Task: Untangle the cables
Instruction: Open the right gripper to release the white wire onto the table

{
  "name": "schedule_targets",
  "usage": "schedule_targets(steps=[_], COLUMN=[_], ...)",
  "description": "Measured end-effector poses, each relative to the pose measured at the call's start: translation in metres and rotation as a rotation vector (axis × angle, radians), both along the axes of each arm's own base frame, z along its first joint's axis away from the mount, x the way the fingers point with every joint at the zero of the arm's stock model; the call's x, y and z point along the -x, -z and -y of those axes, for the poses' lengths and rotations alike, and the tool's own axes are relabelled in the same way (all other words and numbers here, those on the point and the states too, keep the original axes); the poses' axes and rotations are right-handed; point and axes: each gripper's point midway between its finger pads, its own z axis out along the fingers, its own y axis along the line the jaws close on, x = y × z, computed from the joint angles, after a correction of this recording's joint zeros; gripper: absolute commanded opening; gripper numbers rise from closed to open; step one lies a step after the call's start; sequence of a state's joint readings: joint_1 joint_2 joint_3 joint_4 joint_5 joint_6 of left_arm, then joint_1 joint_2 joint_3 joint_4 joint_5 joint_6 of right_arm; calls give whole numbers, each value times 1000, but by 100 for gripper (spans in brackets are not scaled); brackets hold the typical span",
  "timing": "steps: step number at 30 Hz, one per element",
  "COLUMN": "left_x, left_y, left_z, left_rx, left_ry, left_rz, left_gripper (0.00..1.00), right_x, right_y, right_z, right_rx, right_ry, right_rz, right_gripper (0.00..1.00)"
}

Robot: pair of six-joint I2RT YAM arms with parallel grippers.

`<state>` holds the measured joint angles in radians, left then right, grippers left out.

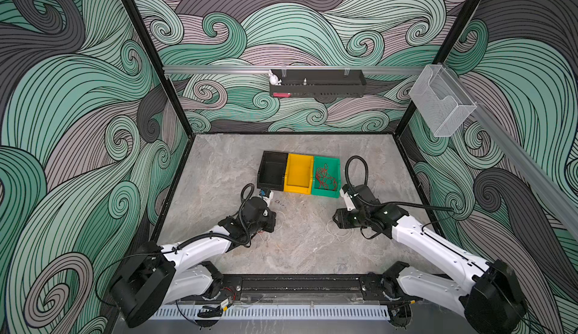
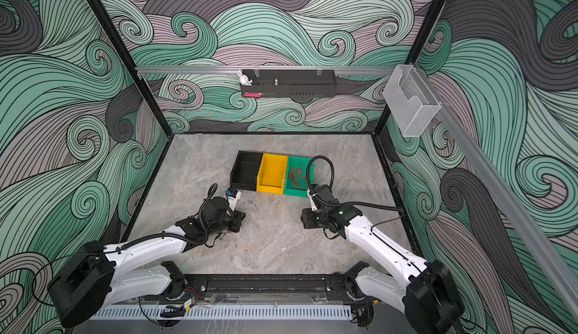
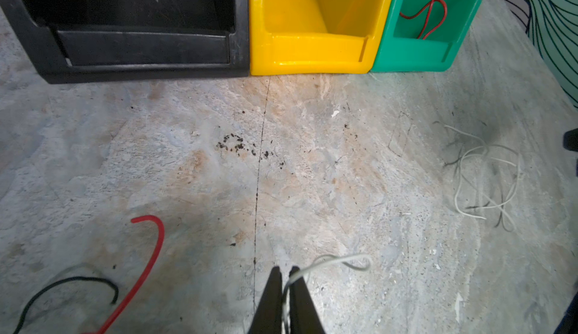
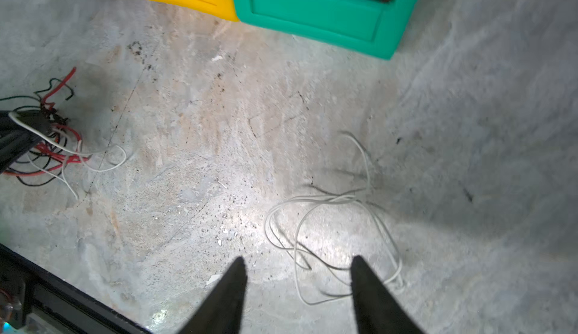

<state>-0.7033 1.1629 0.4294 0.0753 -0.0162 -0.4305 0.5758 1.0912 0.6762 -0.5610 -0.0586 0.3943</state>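
Pinching one white cable (image 3: 344, 256), left jaws are closed; right jaws gape above white loops (image 4: 325, 198).

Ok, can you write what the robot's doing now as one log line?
left pincer: shut on white cable | right pincer: open by loose white cables | green bin: red cables inside

The left arm (image 1: 200, 248) and right arm (image 1: 438, 249) have glossy white shells between black joint housings. A black ribbed hose (image 1: 356, 157) loops over each wrist. The left gripper (image 3: 285, 271) and right gripper (image 4: 297, 262) each end in 2 tapered black fingers (image 4: 225, 301).
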Motion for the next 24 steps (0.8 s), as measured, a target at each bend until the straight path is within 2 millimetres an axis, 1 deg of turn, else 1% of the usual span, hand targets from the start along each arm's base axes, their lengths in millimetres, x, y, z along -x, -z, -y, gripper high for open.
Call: schedule_targets(steps=[1, 3, 9, 13, 16, 19, 21, 24], left_x=[0, 0, 0, 0, 1, 1, 2, 3], left_y=[0, -1, -2, -2, -1, -3, -5, -8], left_z=[0, 1, 3, 2, 2, 2, 2, 0], left_rx=[2, 4, 11, 10, 10, 16, 19, 22], left_ry=[0, 0, 0, -1, -1, 1, 1, 0], left_rz=[2, 5, 7, 9, 7, 10, 12, 16], left_gripper=[11, 12, 12, 14, 23, 37, 41, 43], right_x=[0, 1, 0, 1, 4, 7, 8, 9], right_y=[1, 4, 18, 33, 44, 50, 52, 54], right_z=[2, 5, 7, 8, 10, 13, 13, 10], right_rx=[11, 28, 65, 90, 107, 116, 116, 97], right_ry=[6, 12, 21, 23, 24, 26, 25, 22], right_rz=[-3, -10, -45, -84, -111, -120, -121, -127], right_gripper=[79, 83, 84, 82, 80, 78, 75, 67])
